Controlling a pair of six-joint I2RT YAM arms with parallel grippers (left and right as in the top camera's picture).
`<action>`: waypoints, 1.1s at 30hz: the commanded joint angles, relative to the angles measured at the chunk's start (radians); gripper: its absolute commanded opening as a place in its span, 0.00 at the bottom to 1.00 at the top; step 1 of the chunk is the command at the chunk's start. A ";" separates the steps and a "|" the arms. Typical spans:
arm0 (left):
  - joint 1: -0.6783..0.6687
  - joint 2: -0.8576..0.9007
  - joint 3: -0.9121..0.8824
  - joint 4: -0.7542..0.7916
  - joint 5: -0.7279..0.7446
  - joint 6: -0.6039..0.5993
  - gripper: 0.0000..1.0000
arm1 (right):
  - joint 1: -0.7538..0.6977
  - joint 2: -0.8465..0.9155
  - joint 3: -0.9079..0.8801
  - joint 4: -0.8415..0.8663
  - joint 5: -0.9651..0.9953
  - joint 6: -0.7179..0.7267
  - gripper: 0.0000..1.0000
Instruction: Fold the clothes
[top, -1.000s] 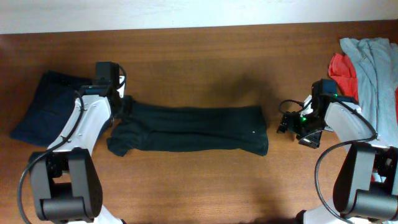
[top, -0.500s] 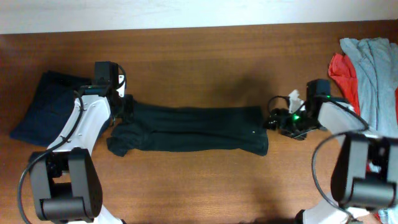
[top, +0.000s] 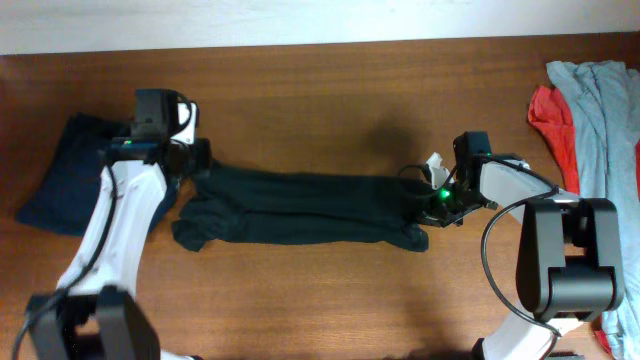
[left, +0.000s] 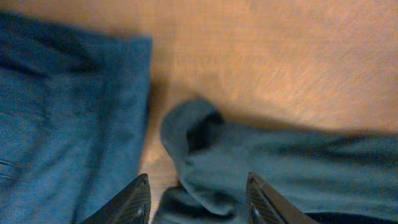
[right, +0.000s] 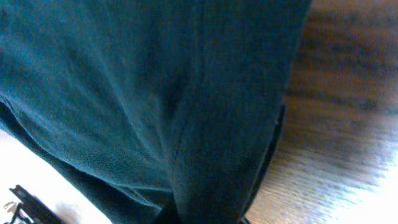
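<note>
Left claw (left: 198, 190) hung open over shirt (top: 300, 205) sleeve, navy garment (top: 65, 185) just beside. Right claw (top: 433, 196) sat at its other end, grip unclear.

Right gripper (top: 432, 196) moves left across the table, reaching the T-shirt (top: 300, 205) at its frame-right end. Left gripper (top: 192, 162) shifts slightly toward upper left.

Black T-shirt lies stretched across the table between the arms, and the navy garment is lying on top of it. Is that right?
No. The navy garment lies on the table beside the left end of the black T-shirt, not on top of it; the left wrist view shows wood between them.
</note>
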 joint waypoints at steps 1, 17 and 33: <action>0.002 -0.085 0.024 0.011 0.011 0.024 0.50 | -0.057 -0.026 0.014 -0.043 0.072 -0.005 0.04; 0.002 -0.148 0.024 0.012 0.016 0.023 0.50 | -0.175 -0.145 0.324 -0.356 0.267 0.021 0.04; 0.002 -0.148 0.024 -0.007 0.016 0.023 0.50 | 0.264 -0.079 0.323 -0.150 0.249 0.266 0.04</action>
